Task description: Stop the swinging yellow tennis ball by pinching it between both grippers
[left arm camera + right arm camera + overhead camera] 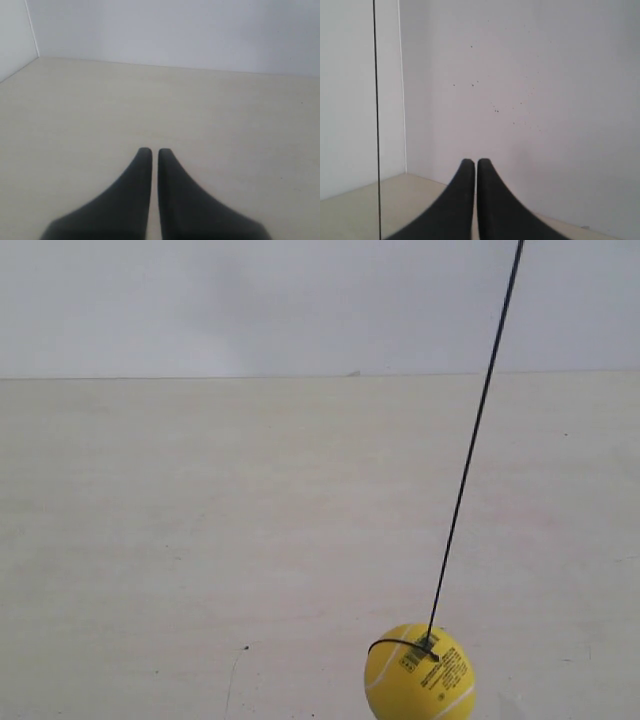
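Matt yellow tennis ball (392, 685), matt printed label (443, 672) on it, thin black matt string (478, 430), pale matt tabletop (200, 540) with faint wood-grain pattern, smooth matt black fingers (125, 205), perhaps plastic, on left gripper (151, 151) and right gripper (472, 162), smooth matt white wall (545, 75)

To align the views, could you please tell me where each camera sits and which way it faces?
Exterior: off the arms, looking down across the table toward the wall; yellow tennis ball on its string at the bottom edge; no arm shows.
Left wrist: behind the left gripper, facing across the table.
Right wrist: behind the right gripper, facing the wall.
Shared: exterior and right wrist both show the string.
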